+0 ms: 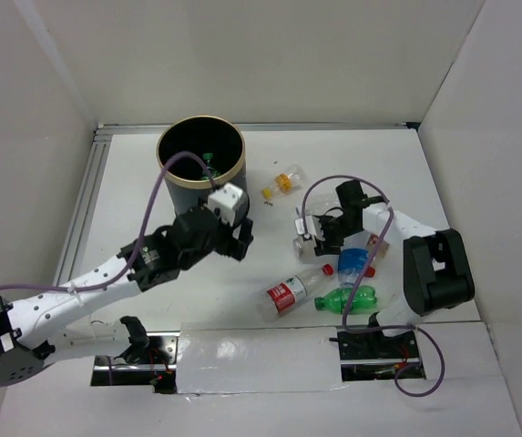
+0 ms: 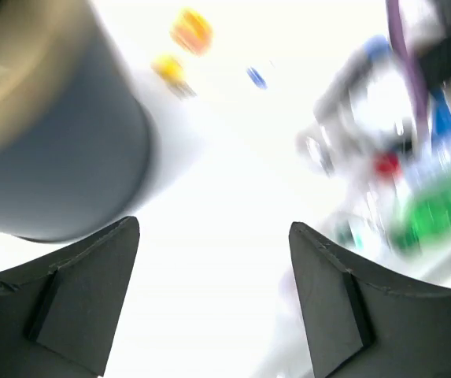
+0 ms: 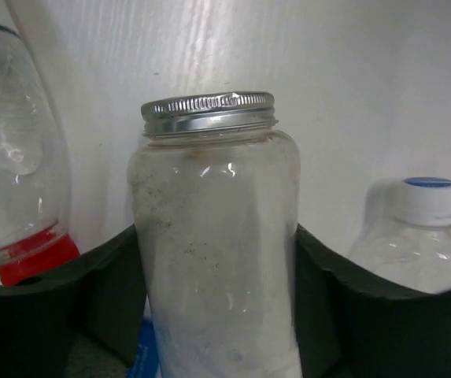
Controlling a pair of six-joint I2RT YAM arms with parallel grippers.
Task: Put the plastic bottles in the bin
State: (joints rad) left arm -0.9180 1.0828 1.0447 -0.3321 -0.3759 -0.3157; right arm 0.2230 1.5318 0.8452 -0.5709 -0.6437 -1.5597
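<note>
The dark bin (image 1: 177,177) with a gold rim stands at the back left; something green lies inside it. My left gripper (image 1: 240,240) is open and empty just right of the bin, which also fills the left of the blurred left wrist view (image 2: 52,150). My right gripper (image 1: 320,237) is shut on a clear bottle with a silver screw lid (image 3: 213,228), its fingers (image 3: 107,291) pressed on both sides. Loose on the table are a red-labelled bottle (image 1: 290,291), a green bottle (image 1: 347,299), a blue-labelled bottle (image 1: 356,264) and a small yellow-capped bottle (image 1: 285,180).
White walls enclose the table on the left, back and right. A metal rail (image 1: 83,209) runs along the left edge. The right wrist view shows a red-capped bottle (image 3: 20,157) on the left and a blue-capped bottle (image 3: 418,228) on the right of the held one.
</note>
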